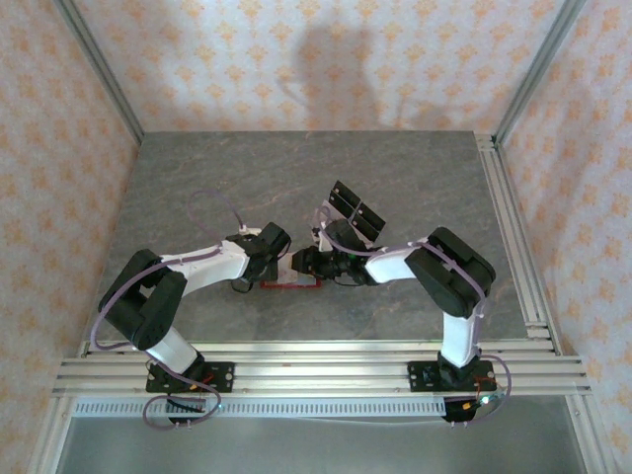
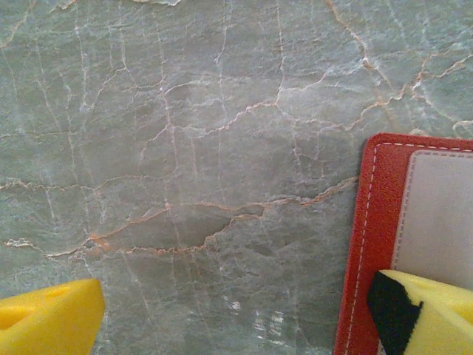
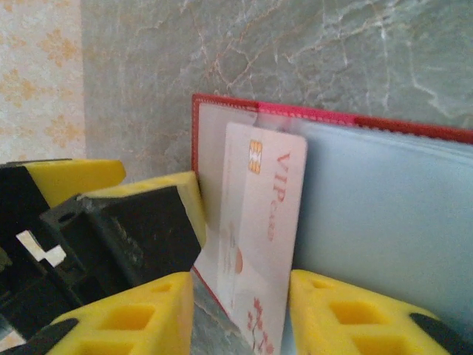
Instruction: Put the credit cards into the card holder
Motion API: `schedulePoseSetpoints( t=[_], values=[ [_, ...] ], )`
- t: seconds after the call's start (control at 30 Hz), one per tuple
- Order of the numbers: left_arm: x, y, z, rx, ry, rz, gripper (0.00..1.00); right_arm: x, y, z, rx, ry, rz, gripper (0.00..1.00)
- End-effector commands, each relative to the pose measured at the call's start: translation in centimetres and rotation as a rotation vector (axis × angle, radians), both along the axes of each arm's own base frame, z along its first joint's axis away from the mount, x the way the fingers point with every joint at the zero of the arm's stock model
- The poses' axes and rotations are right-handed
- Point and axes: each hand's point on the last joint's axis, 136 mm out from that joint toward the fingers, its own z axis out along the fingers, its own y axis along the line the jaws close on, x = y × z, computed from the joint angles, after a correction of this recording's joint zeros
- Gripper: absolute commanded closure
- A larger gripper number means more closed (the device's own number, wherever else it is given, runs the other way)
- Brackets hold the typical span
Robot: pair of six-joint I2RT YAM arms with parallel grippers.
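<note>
**One card half-seated in the open holder**

Fig. One credit card (image 3: 259, 222), pale pink with a chip and red lettering, stands tilted. Its far end appears tucked into the card holder (image 3: 332, 116), which lies open on the table (image 1: 247, 178) between the two arms. I judge the card light, stiff and slick. It should slide down the pocket if kept square, jam if skewed, and spring out if squeezed hard across its edges. I would take it at the near end, on the exposed half, and push along its length. The holder looks soft and light, so it is likely to skate on the stone unless pinned.

The right gripper (image 3: 240, 299) has its jaws part-way spread on either side of the card; I cannot tell whether the pads touch it. The left gripper (image 2: 236, 310) is spread wide. One fingertip (image 2: 432, 310) sits over the near corner of the holder's pale lining, seemingly pressing it, and the other is over bare stone. From the right wrist, that left finger sits just beside the holder's left rim and crowds the card's side. A clear rack of black cards (image 1: 355, 214) stands behind the right wrist, near the holder but apart from it.
</note>
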Motion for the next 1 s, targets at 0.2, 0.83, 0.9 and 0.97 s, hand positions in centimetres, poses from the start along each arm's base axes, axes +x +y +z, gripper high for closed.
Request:
schedulePoseSetpoints(
  t=[0.2, 0.83, 0.9, 0.97],
  values=[
    [-0.1, 0.5, 1.9, -0.007, -0.031, 0.055, 0.05, -0.8, -1.5, 2.5, -0.143, -0.024, 0.053, 0.56],
    [-1.1, 4.0, 1.5, 0.028, -0.008, 0.183, 0.03, 0.6, -2.6, -0.2, -0.417, 0.026, 0.107, 1.0],
    [-1.2, 4.0, 1.1, 0.026, 0.001, 0.18, 0.03, 0.6, -2.4, -0.4, -0.419, 0.032, 0.115, 1.0],
    [-1.2, 3.9, 0.8, 0.024, 0.006, 0.179, 0.03, 0.6, -2.2, -0.6, -0.42, 0.037, 0.121, 1.0]
  ],
)
